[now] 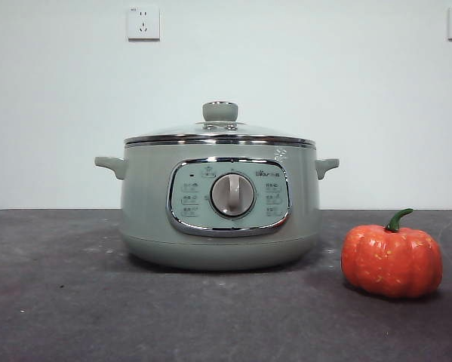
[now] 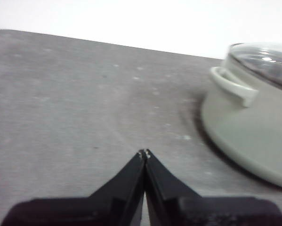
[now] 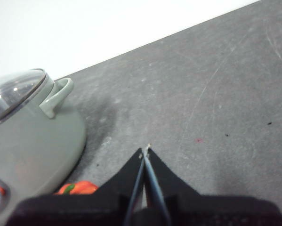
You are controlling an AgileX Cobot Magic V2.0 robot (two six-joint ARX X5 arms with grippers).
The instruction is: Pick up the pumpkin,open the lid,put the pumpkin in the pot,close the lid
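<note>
- Two grippers wait above the bench [image 1: 59, 302], neither holding anything: the left gripper [image 2: 144, 153] has its jaws clenched together and empty beside one pot handle, and the right gripper [image 3: 145, 150] likewise has its jaws pressed together and empty.
- The pot [image 1: 219, 200] stands in the middle of the bench with the lid [image 1: 219, 134] seated on it.
- The pumpkin [image 1: 392, 260] sits upright on the bench, just beside the pot and apart from it.
- The first step, picking up the pumpkin, appears not yet begun.
- The next move likely calls for the right gripper, nearer the pumpkin, to spread its jaws and descend over it.
</note>
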